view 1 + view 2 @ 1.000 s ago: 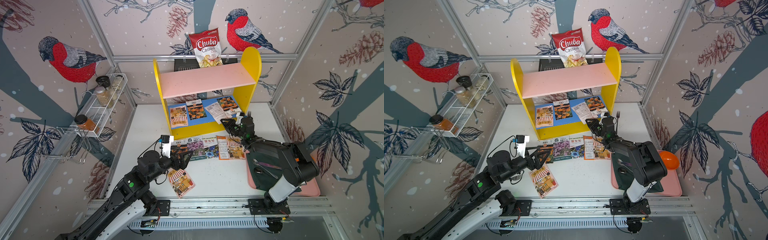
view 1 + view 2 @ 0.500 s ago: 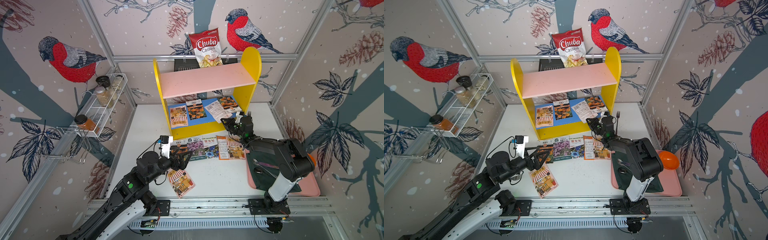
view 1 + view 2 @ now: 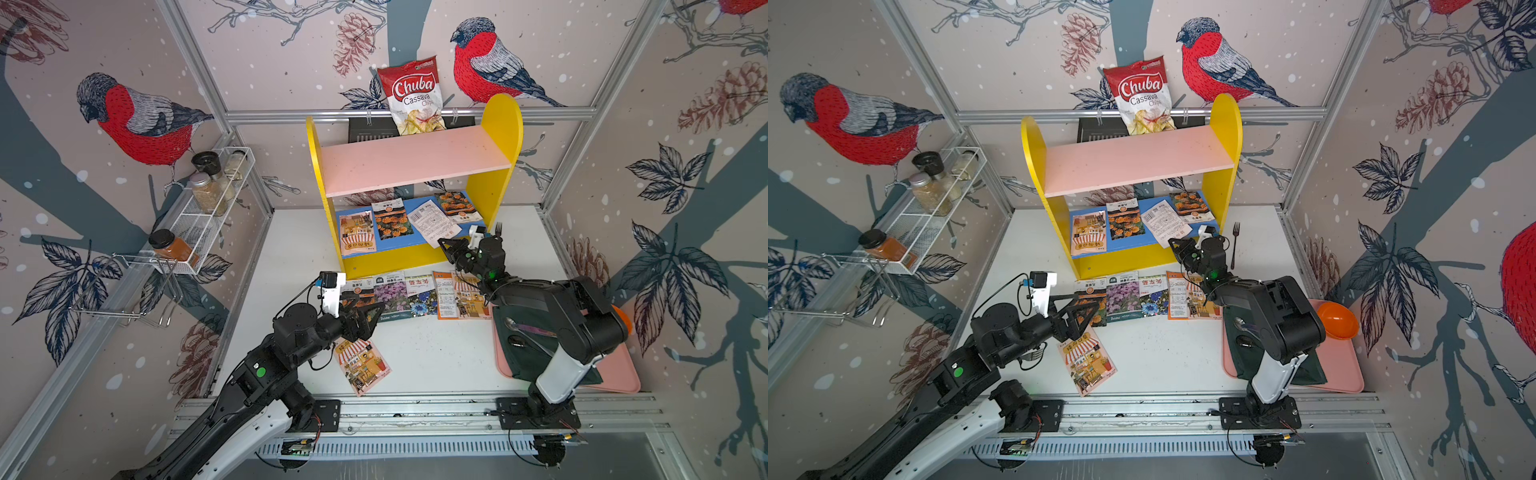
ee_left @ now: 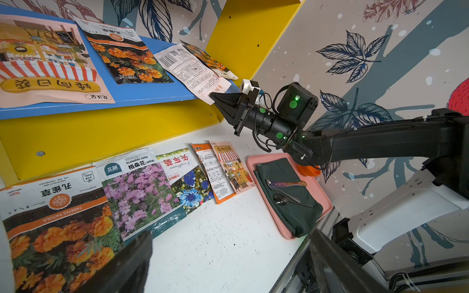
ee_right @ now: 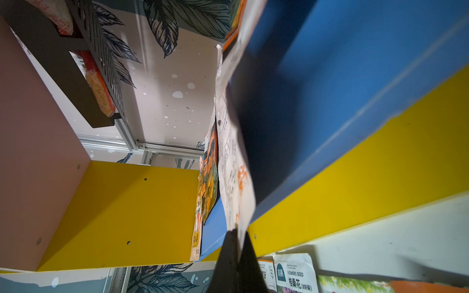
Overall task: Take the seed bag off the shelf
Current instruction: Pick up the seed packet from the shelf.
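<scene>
Your right claw point(image 4: 212, 96) is pinched shut on the near corner of the white paper seed bag with the black bar code point(image 4: 187, 68), in the middle of the left wrist view. The bag lies on the blue lower board point(image 3: 397, 246) of the yellow shelf with the pink top board point(image 3: 415, 162), in the middle of a top view. Its corner sticks out over the front edge. Pull slowly toward the bottom of the frame and a bit up, so it slides out flat. Watch the orange flower bag point(image 3: 457, 205) touching it; it may drag along. Your left claw point(image 3: 374, 316) is wide open and holds nothing.
</scene>
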`<state>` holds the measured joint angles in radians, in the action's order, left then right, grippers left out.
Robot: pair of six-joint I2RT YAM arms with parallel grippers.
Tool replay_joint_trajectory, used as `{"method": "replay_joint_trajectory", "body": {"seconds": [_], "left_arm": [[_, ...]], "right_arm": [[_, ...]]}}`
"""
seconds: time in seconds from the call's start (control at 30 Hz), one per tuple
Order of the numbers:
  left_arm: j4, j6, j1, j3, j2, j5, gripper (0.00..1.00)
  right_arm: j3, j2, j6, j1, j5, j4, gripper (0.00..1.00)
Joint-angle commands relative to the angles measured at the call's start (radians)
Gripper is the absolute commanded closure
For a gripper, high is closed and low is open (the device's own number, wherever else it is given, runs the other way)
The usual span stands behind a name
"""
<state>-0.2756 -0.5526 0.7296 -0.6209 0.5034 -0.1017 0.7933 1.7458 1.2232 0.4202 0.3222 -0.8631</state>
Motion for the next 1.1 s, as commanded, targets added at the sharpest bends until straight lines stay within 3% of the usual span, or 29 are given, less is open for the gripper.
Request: {"method": "replay_joint_trajectory", "body": {"seconds": [0.0,0.3,0.7,1.07], "left_arm": [[0.014,-0.006,-0.003,0.001,-0.003,0.003,0.03],[0.023,-0.014,-0.002,-0.002,-0.005,0.003,0.04],[0.063,-0.037,-0.003,0.012,0.004,-0.005,0.04],[0.285,-0.185,-0.002,0.065,0.027,-0.041,0.04]], "right_arm": [[-0.014,-0.005,0.034,0.008,-0.002,-0.104,1.00],[-0.053,-0.040,0.046,0.030,-0.046,-0.173,1.00],[-0.037,-0.162,-0.089,0.061,-0.122,0.006,1.00],[-0.075,-0.326,-0.187,0.114,-0.167,0.093,1.00]]}}
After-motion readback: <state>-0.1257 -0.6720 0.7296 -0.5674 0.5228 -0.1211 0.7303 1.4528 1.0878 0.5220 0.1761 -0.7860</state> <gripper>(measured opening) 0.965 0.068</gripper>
